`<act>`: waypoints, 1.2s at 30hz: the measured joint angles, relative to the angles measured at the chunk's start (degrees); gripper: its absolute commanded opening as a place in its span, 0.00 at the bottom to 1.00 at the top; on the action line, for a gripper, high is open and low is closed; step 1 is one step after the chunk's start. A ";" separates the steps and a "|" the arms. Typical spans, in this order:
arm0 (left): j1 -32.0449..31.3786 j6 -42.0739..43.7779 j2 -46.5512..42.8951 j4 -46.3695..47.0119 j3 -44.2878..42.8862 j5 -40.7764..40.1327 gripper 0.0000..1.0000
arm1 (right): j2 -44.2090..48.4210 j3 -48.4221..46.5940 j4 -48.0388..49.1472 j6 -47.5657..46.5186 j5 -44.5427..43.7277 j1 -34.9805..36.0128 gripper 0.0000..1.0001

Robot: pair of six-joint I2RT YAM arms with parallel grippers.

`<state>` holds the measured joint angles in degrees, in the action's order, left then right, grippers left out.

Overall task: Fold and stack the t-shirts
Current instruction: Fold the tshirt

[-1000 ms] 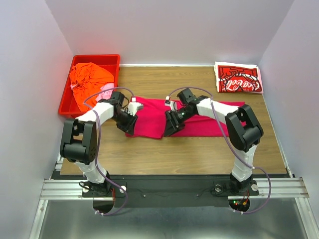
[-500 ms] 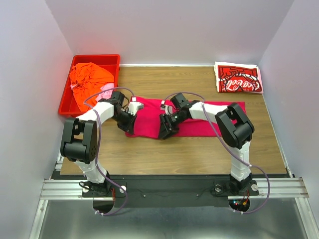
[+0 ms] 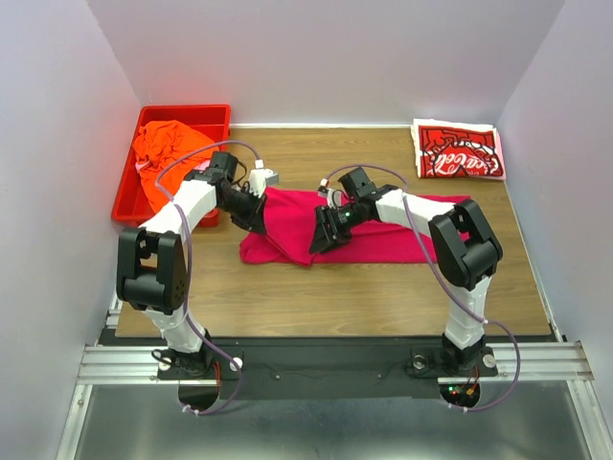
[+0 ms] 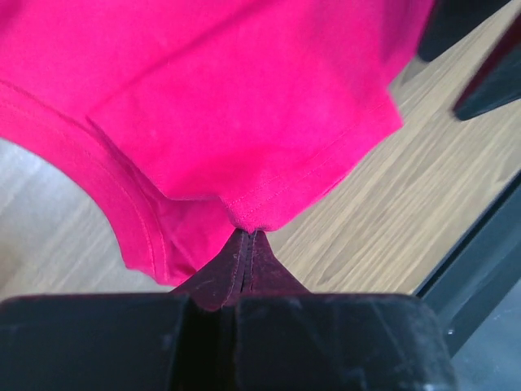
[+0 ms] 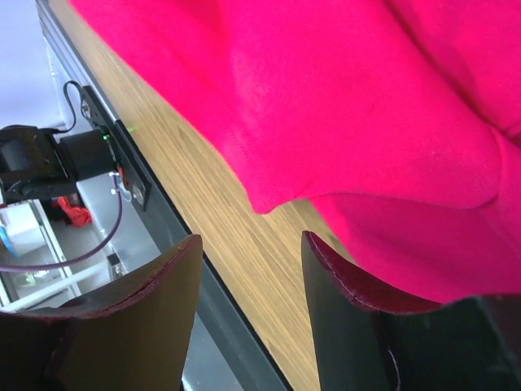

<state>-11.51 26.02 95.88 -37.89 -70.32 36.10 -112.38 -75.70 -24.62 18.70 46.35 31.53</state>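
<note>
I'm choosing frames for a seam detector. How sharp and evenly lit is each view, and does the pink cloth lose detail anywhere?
Top external: even light, sharp, only soft shadows on the table. Left wrist: hem stitching of the magenta shirt is crisp; the left hand is dark. Right wrist: cloth oversaturated, little weave visible; the right hand looks soft.

Bare table (image 3: 383, 292) along the near side gives open passage. Red bin (image 3: 187, 110) blocks the far left corner, folded shirt (image 3: 458, 150) the far right. Left arm (image 3: 189, 204) and right arm (image 3: 407, 206) crowd the middle above the pink shirt (image 3: 383, 244).
</note>
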 measured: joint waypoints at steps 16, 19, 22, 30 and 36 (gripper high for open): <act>0.39 -6.67 14.80 1.95 -23.61 7.19 0.00 | 0.39 -8.59 -0.26 -1.90 -0.09 -15.96 0.59; 0.76 -9.73 18.88 5.09 -27.45 8.26 0.00 | 0.63 -10.05 -0.42 -2.91 -0.79 -18.49 0.59; 0.76 -12.85 23.10 7.85 -30.49 9.70 0.00 | 0.68 -10.32 -0.59 -3.91 -0.94 -18.40 0.58; 1.25 -19.02 30.62 11.52 -31.58 10.91 0.01 | 0.57 -11.96 -2.03 -6.80 -2.89 -16.81 0.47; 2.56 -22.34 31.89 13.33 -31.52 10.84 0.02 | 0.57 -14.58 -2.23 -17.92 -14.88 -9.84 0.48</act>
<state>-8.95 3.68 127.76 -24.56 -101.84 46.94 -111.81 -90.28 -26.85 0.78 31.46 21.69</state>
